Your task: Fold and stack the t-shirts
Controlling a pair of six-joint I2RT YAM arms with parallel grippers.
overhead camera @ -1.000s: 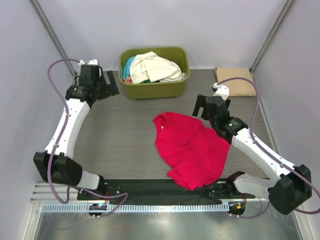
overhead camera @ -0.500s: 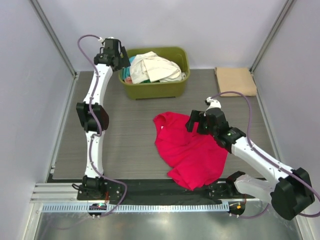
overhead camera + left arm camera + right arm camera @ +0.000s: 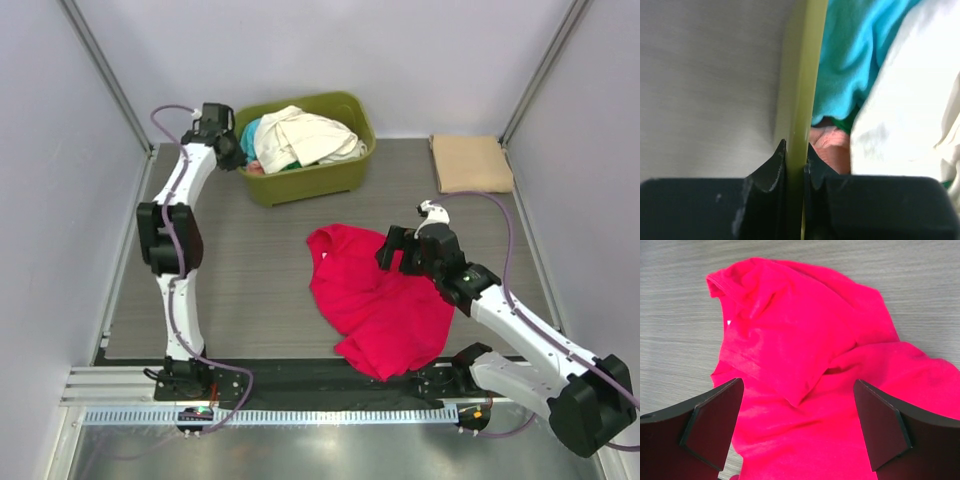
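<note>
The left gripper (image 3: 228, 150) reaches to the near left corner of the olive-green plastic tub (image 3: 300, 185). Its wrist view shows the two black fingers (image 3: 771, 170) pinched on the tub's thin wall (image 3: 802, 75), one outside and one inside, so the jaws stand nearly closed with only the rim between them. Inside the tub lies a heap of cloth: a cream-white shirt (image 3: 305, 135) on top, bulging above the rim, a teal shirt (image 3: 250, 135) tucked against the left wall, and a bit of pink cloth (image 3: 832, 150) low down just beside the inner finger. In the left wrist view the teal shirt (image 3: 855, 55) sits next to the wall and the cream-white shirt (image 3: 910, 100) fills the right side. The right gripper (image 3: 398, 250) hangs over the upper right part of the red t-shirt (image 3: 385, 300) with its jaws spread wide and nothing between them. Its wrist view looks down past both fingers (image 3: 715, 420) at the crumpled shirt (image 3: 805, 340), whose collar end points toward the tub. The red t-shirt lies rumpled and unfolded on the grey table (image 3: 250, 260), near the middle and running toward the near edge. A tan t-shirt (image 3: 472, 163) lies folded flat at the far right corner of the table, well apart from the red one.
</note>
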